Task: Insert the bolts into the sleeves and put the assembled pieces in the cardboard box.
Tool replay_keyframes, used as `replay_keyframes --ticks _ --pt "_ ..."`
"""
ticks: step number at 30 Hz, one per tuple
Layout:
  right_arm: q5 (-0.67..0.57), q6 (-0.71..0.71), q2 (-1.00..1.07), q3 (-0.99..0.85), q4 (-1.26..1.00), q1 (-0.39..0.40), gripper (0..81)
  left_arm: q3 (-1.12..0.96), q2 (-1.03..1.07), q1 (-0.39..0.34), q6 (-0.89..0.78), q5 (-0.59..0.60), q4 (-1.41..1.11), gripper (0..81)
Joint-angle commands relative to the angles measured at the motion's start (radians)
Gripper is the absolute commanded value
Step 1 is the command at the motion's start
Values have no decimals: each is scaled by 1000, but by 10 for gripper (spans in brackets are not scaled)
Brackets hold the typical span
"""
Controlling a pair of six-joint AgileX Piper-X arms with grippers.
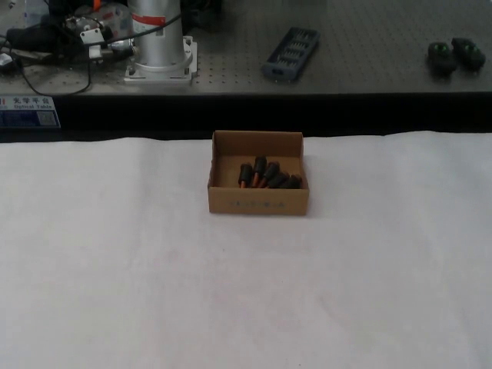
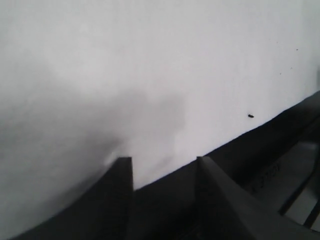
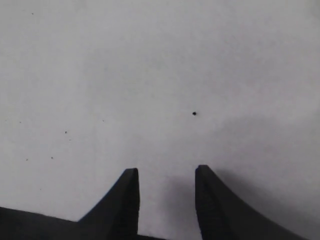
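Cardboard box [image 1: 257, 201]: stood mid-bench on the white sheet [image 1: 115, 269], open-topped, holding about five assembled pieces [image 1: 267, 175], dark with orange-red showing, heaped toward its right side. Left gripper [image 2: 164, 161]: fingers parted, nothing between them, low over the sheet near its edge. Right gripper [image 3: 166, 171]: likewise released and empty above the sheet. Step judged: final placement done. The next move probably called only for parking both arms away from the box.

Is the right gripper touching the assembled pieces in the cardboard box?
Apart. In the right wrist view the right gripper is open over bare white cover; the assembled pieces lie in the cardboard box.
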Motion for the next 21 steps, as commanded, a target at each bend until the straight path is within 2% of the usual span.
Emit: replay_keyframes --ticks 1,21 --pt "8 1 -10 3 -13 2 286 4 -1 1 -13 -142 47 314" --pt "28 7 -10 3 -26 2 286 4 -1 1 -13 -143 47 314"
